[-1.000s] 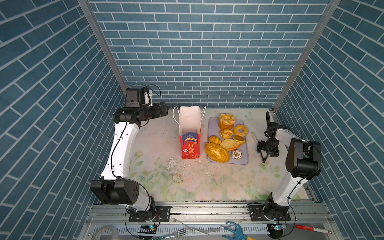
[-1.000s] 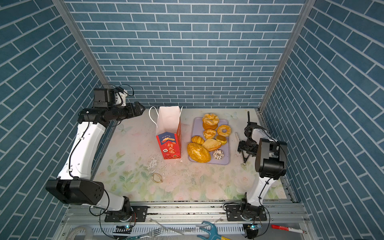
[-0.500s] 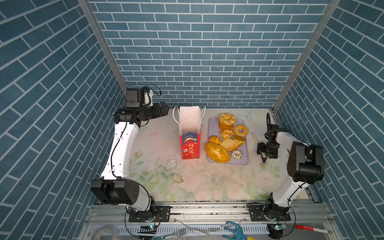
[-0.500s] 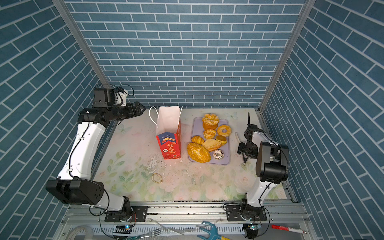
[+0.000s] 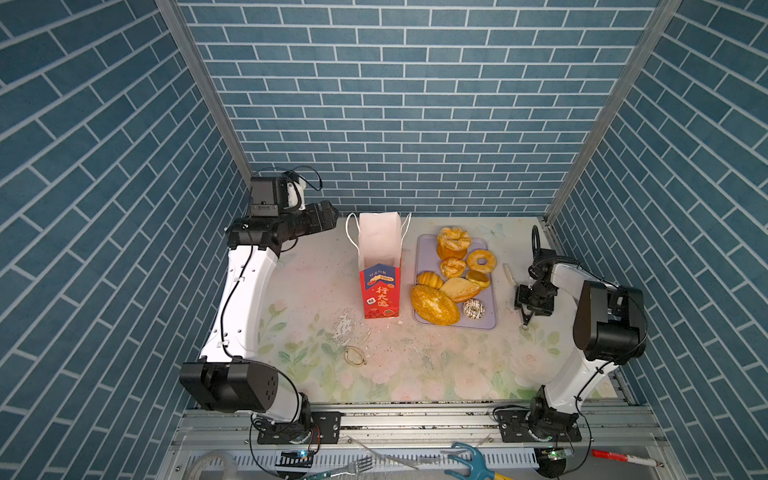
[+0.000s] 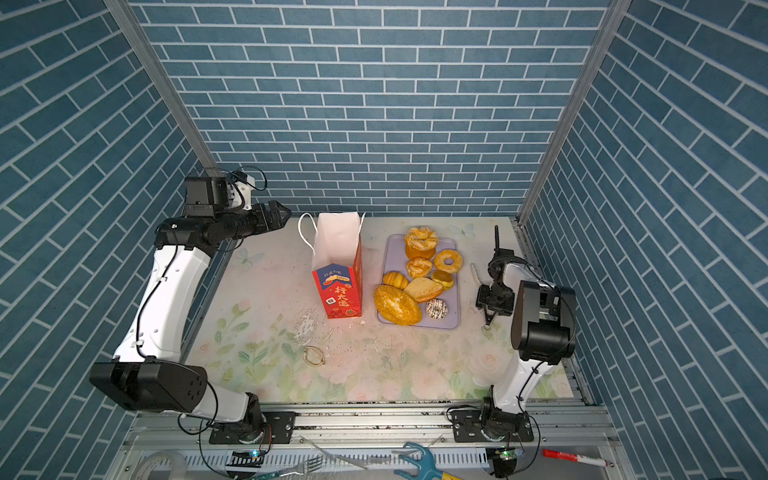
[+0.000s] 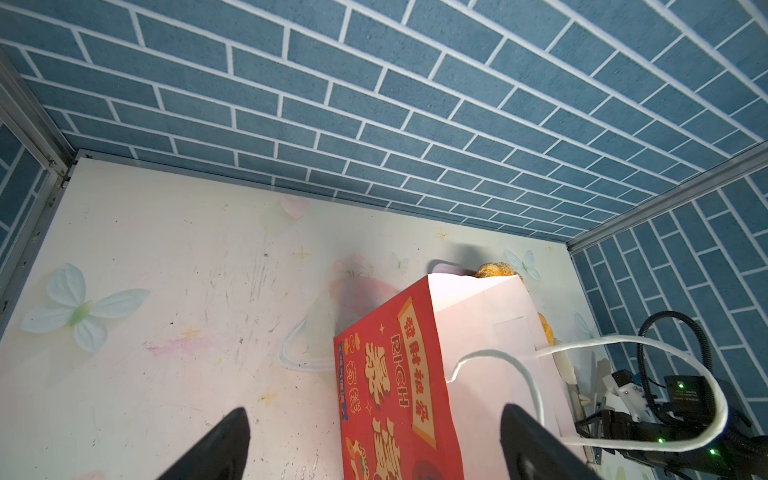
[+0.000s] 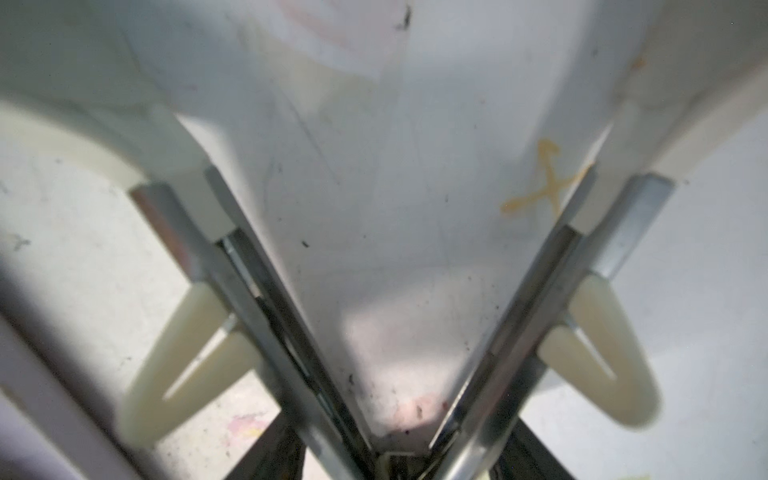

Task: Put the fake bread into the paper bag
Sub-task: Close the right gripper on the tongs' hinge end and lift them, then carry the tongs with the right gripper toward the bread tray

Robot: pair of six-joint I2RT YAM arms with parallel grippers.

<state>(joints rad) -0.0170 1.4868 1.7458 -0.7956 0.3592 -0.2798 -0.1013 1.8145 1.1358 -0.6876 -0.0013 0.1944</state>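
Hardly anything has moved since a second ago: only the elbow of the right arm (image 5: 606, 316) has swung a touch, while the right gripper (image 5: 525, 316) stays low over the table (image 5: 449, 374), just beside the lilac tray (image 5: 487, 323). Its jaws pinch a pair of metal tongs (image 8: 511, 316), whose arms run out in a V in the right wrist view (the cream plastic parts there are too blurred to read). I judge the task to be at its very start: tool in hand, nothing lifted yet.

All the fake bread (image 5: 459, 289) lies on the tray. The paper bag (image 5: 381, 293) stands upright just beside the tray, mouth open, and what shows of its white inside is empty. The left gripper (image 6: 284, 212) hangs high to the left of the bag near the back wall, fingers spread wide, holding nothing.

Nearest the tongs is the plain ring doughnut; the seeded loaf (image 5: 434, 304) lies nearest the bag. The cream piece (image 5: 508, 274) between tray and right arm is a tip of the tongs, and a gold wire loop (image 5: 354, 356) lies nearer the front, clear of any likely path. The real hindrances look to be the bag's cord handles (image 7: 623, 339) drooping at the rim, and the tall, light bag itself, which a careless nudge could tip.
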